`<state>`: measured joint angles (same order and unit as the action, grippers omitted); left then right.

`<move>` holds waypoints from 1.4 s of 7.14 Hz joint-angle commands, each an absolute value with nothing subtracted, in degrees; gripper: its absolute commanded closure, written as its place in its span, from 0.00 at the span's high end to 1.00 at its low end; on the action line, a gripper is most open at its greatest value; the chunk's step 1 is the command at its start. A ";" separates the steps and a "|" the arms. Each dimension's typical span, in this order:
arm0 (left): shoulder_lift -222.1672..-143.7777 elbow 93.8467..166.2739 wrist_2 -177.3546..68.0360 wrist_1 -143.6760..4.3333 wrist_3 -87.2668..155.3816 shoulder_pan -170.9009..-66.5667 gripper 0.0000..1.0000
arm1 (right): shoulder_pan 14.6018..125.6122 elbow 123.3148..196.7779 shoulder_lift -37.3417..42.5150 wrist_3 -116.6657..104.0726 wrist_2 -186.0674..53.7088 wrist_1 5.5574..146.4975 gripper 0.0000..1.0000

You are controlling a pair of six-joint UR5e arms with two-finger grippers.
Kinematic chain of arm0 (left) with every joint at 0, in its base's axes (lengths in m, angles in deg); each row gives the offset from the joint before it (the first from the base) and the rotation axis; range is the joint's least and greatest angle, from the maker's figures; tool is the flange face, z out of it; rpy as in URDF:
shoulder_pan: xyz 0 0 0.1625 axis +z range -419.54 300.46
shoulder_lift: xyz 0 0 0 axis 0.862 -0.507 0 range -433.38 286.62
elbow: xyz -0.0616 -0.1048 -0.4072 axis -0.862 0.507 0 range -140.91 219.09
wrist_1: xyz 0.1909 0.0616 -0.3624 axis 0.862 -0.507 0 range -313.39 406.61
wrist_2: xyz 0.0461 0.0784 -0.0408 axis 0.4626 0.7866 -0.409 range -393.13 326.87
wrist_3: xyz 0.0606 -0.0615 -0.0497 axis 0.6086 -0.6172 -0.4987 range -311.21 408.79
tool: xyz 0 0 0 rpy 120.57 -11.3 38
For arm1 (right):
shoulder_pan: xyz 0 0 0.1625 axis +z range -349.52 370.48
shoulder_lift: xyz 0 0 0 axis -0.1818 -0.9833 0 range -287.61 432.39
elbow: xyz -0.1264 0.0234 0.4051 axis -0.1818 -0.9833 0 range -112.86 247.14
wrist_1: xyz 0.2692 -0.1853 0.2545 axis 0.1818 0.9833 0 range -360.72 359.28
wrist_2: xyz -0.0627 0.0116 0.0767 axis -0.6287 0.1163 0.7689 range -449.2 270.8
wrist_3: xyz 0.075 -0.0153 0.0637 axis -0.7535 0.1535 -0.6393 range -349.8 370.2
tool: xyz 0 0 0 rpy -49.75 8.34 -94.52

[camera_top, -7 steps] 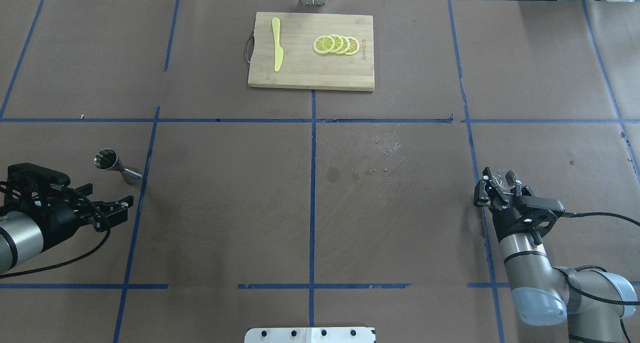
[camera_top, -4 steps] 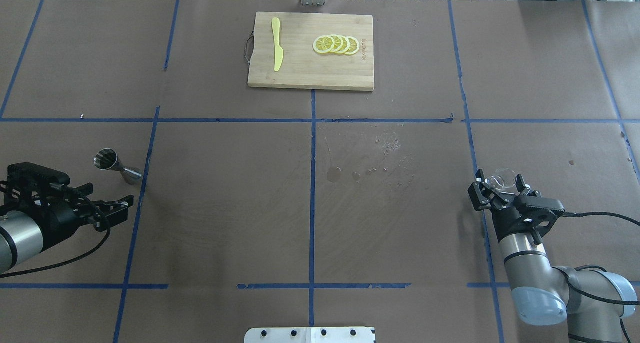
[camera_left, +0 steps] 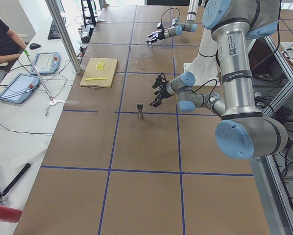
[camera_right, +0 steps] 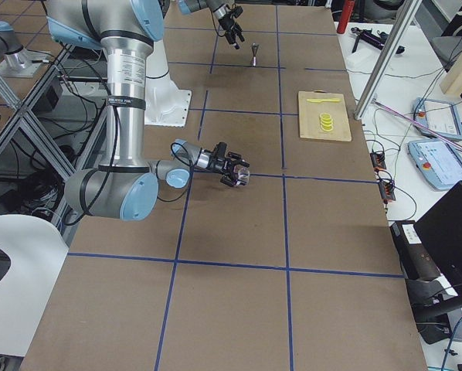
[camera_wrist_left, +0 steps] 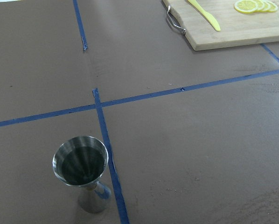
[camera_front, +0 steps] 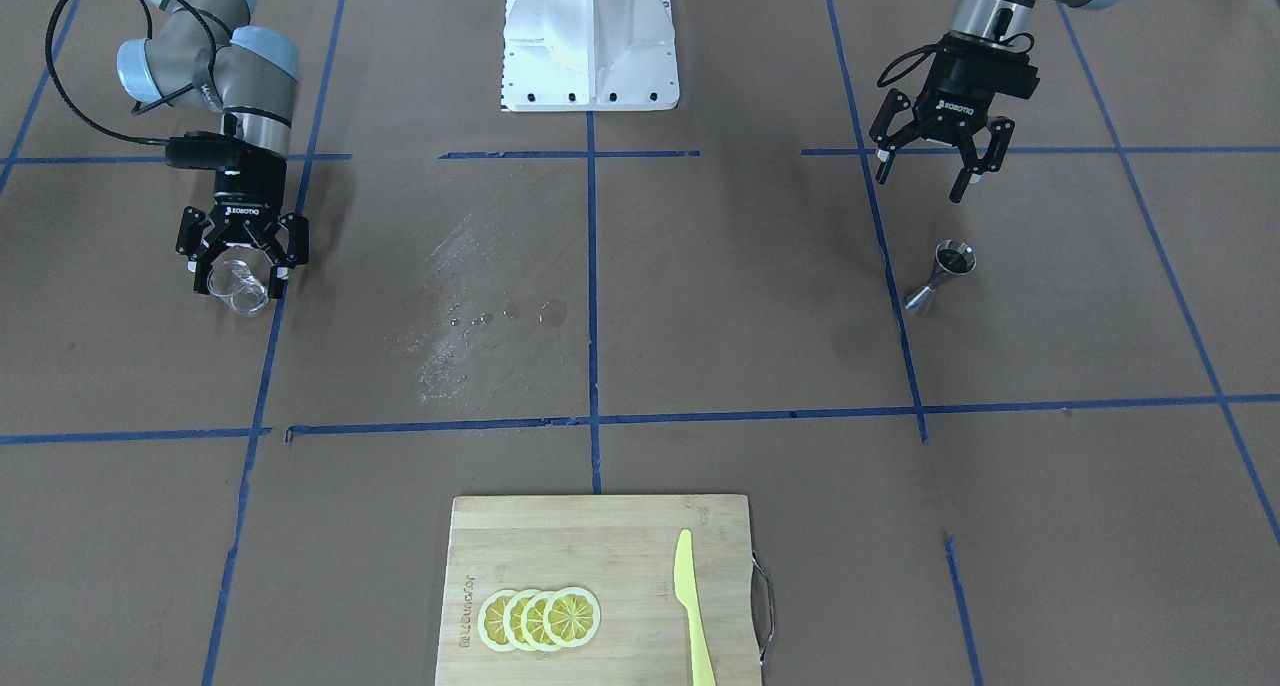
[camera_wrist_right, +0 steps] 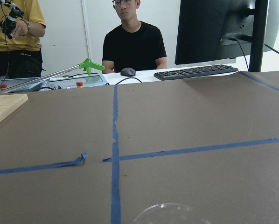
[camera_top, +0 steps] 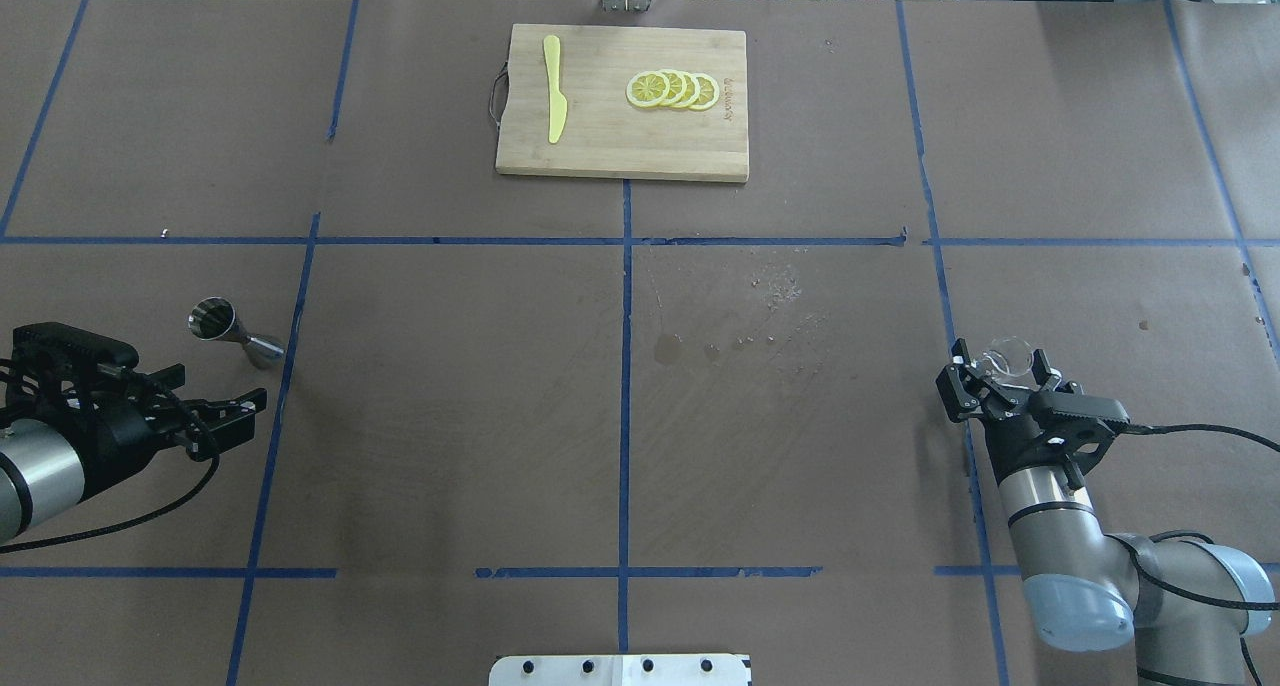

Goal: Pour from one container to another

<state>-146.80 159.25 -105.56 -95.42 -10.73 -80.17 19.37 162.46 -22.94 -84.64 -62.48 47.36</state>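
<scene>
The steel jigger stands upright on the brown table at the left, by a blue tape line; it also shows as the jigger and, close up, the jigger. My left gripper hangs open a short way nearer the robot than the jigger, touching nothing, seen too as the left gripper. At the right, the clear glass cup stands on the table between the spread fingers of my right gripper. From the front, the glass sits loose inside that right gripper. Only its rim shows in the right wrist view.
A wooden cutting board at the far middle carries lemon slices and a yellow plastic knife. Wet spots mark the table right of centre. The robot's white base plate is at the near edge. People sit beyond the far edge.
My right gripper's fingers have spread apart, letting go of the glass, which stays in place. The left arm has stayed in place; the jigger has not moved.
</scene>
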 commanded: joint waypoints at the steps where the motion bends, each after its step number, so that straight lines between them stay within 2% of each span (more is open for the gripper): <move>1: -146.77 159.33 -107.74 -95.42 -9.41 -82.47 1.00 | 19.44 167.07 -24.19 -77.25 -58.35 46.13 1.00; 3: -146.77 160.46 -109.49 -95.42 -8.35 -82.57 1.00 | 19.35 167.86 -24.72 -75.06 -56.87 46.30 1.00; 4: -146.68 163.60 -116.90 -94.29 -5.03 -87.09 1.00 | 19.18 166.03 -24.90 -75.14 -57.03 46.30 1.00; 6: -148.17 169.06 -140.07 -84.48 9.85 -108.21 1.00 | 17.96 164.79 -24.90 -75.66 -56.95 46.30 1.00; 8: -148.26 166.90 -152.44 -83.56 24.89 -124.24 1.00 | 16.72 163.47 -24.81 -75.84 -57.21 46.21 1.00; 10: -148.35 159.54 -155.29 -83.56 39.32 -136.21 1.00 | 15.93 161.55 -24.29 -75.84 -57.38 46.04 1.00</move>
